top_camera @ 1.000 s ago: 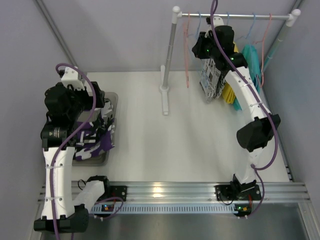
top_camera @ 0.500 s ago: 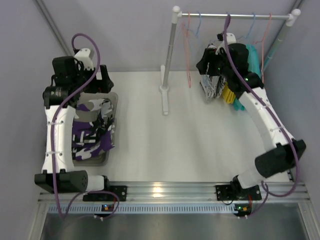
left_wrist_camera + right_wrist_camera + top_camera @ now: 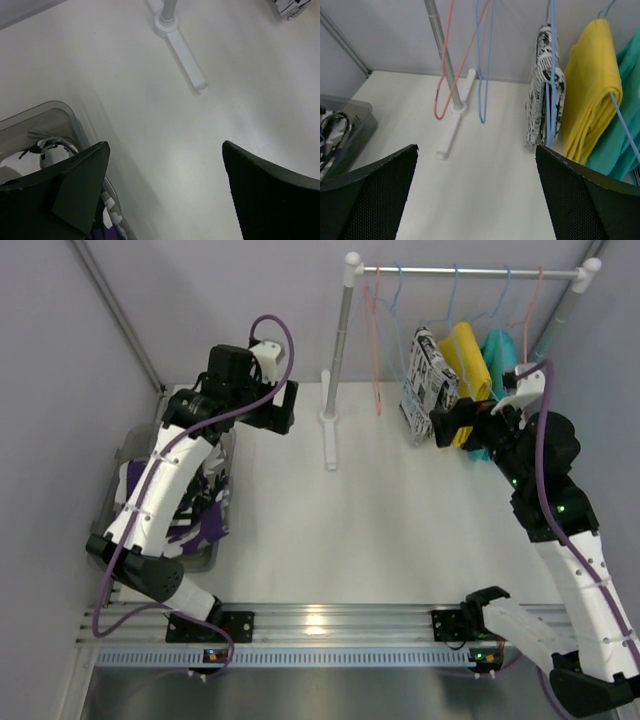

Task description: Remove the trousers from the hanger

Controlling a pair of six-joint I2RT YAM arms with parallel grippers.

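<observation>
Black-and-white patterned trousers (image 3: 425, 380) (image 3: 542, 85) hang folded over a blue hanger (image 3: 551, 100) on the rack rail (image 3: 470, 272). Yellow trousers (image 3: 465, 358) (image 3: 590, 90) and teal trousers (image 3: 497, 352) (image 3: 620, 135) hang to their right. My right gripper (image 3: 470, 425) (image 3: 476, 195) is open and empty, in front of and below the hanging clothes, touching nothing. Over the table's back left, beside the tray, my left gripper (image 3: 280, 408) (image 3: 165, 190) is also open with nothing between its fingers.
A grey tray (image 3: 120, 455) (image 3: 45, 107) at the left holds a purple-and-white garment (image 3: 190, 510). The rack's left post (image 3: 342, 330) stands on a white foot (image 3: 328, 440) (image 3: 187, 60). An empty pink hanger (image 3: 445, 75) and an empty blue hanger (image 3: 482, 65) hang near that post.
My right gripper has opened and drawn back from the patterned trousers, which stay on the rack. My left arm has swung from over the tray toward the table's back middle.
</observation>
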